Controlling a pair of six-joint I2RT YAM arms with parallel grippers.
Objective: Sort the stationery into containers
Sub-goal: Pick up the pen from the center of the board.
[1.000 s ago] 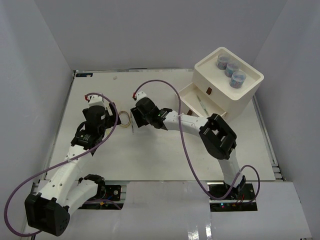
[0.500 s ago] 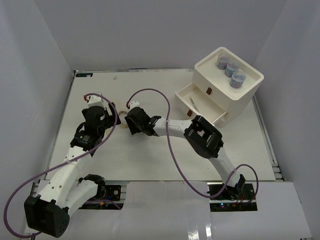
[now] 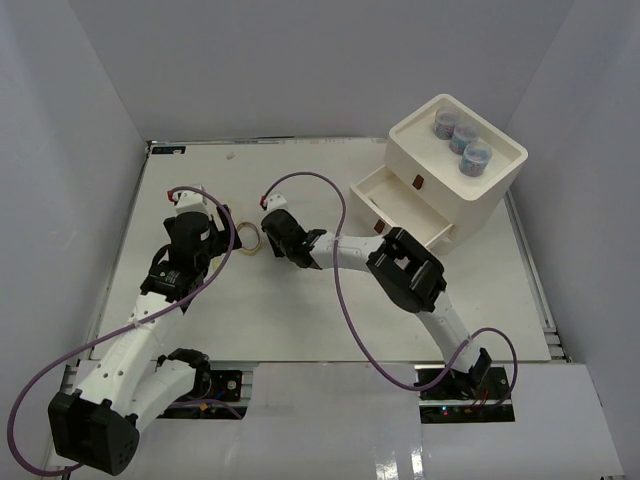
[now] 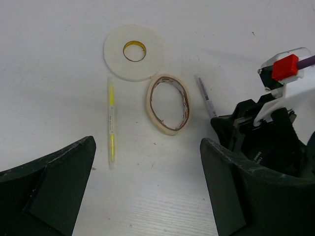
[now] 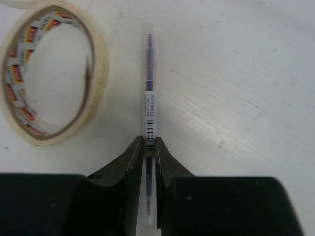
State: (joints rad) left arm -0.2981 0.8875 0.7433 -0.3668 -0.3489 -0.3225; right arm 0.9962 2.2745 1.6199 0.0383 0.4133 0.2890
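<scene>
Pinched tight in the right tool [image 5: 149, 147]: the middle of a thin dark pen [image 5: 149, 88], flat on the desk [image 5: 236, 73] and pointing straight ahead. Just left of the pen, not touching it, a tan tape roll [image 5: 49, 73] lying flat. Spread wide and holding nothing: the left tool [image 4: 147, 145]. Ahead of it, that roll, with a yellow pen [image 4: 111, 123] to the left and a white tape ring [image 4: 134, 52] just beyond. Far off to the right tool's right, the white box [image 3: 455, 190], one drawer [image 3: 395, 205] pulled out, three jars [image 3: 458, 135] in its top tray.
</scene>
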